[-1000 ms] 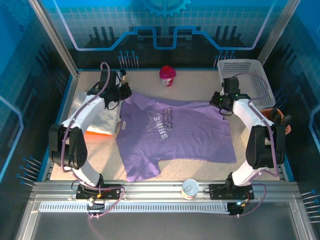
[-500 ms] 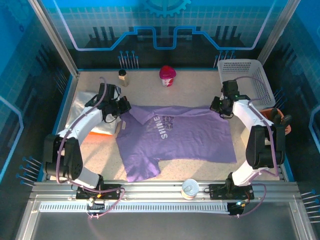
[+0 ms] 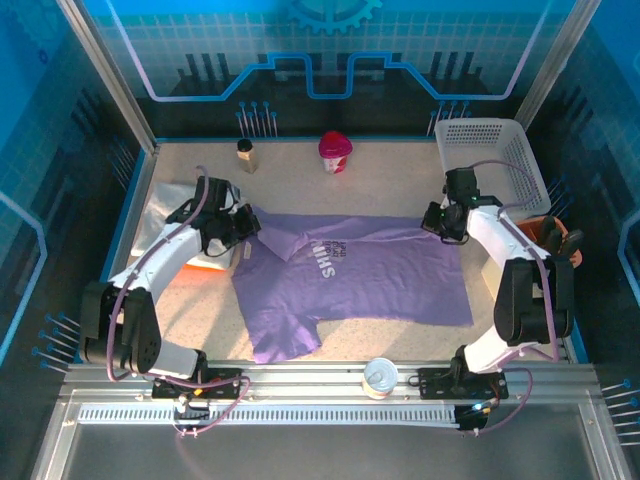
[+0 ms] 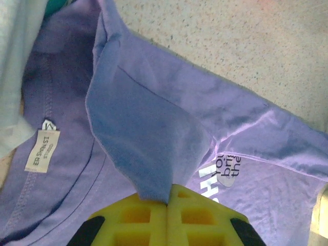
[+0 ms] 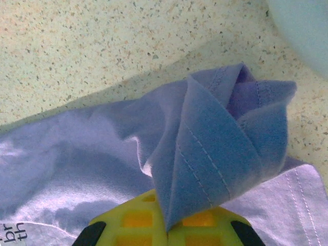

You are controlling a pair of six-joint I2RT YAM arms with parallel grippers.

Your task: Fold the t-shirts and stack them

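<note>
Left pincer point(image 4: 166, 204) pinches a fold of the purple shirt point(image 3: 385, 275), its label point(image 4: 42, 150) to the pincer's left; right pincer point(image 5: 167, 219) clamps the bunched, stitched edge.

The shirt point(image 3: 350, 275) is lavender purple with white chest lettering point(image 3: 322, 262) and a white neck label point(image 4: 42, 150). The table point(image 3: 390, 185) is beige, speckled dark. The basket point(image 3: 490, 140) is white mesh, the cup point(image 3: 334, 152) magenta. The left gripper point(image 4: 166, 202) and right gripper point(image 5: 165, 215) are yellow, grid-patterned.
</note>
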